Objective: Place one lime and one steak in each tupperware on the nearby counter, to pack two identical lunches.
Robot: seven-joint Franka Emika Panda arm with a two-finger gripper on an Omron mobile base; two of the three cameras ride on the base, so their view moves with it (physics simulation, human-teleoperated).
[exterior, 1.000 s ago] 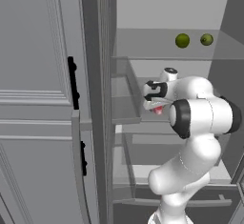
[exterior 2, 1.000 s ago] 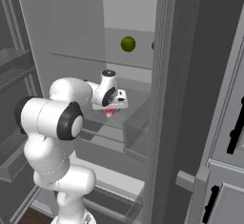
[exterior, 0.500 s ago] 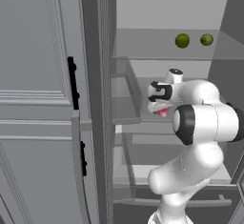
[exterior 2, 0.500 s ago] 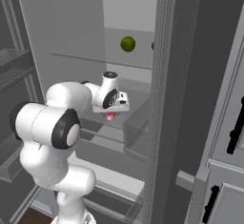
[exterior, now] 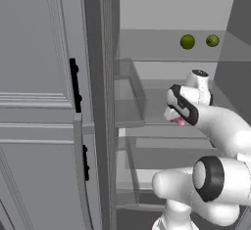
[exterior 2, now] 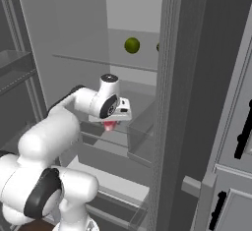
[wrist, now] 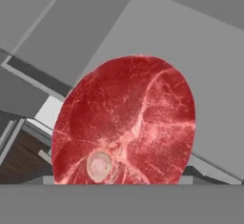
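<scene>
Two small round yellow-green limes [exterior: 187, 41] [exterior: 212, 40] side by side on upper fridge shelf [exterior: 162, 59], well apart from the pincer [exterior: 177, 120] below. Flat red marbled steak [wrist: 126, 123] hanging under pincer, above lower shelf [exterior 2: 123, 149], between open door [exterior: 98, 102] and right wall.

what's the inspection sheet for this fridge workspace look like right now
surface: grey fridge shelf carrying the fruit; a lower grey shelf sits behind the hand.
job's things: two small round yellow-green limes side by side on the upper shelf; a flat red marbled steak with a pale round bone spot, held close to the hand camera.
clutter: nothing seen.
gripper: gripper inside the fridge below the lime shelf, with the steak at its tips; fingers hidden.
cables: nothing seen.
surroundings: grey fridge door edge; grey panelled cabinet with black bar handles.
</scene>
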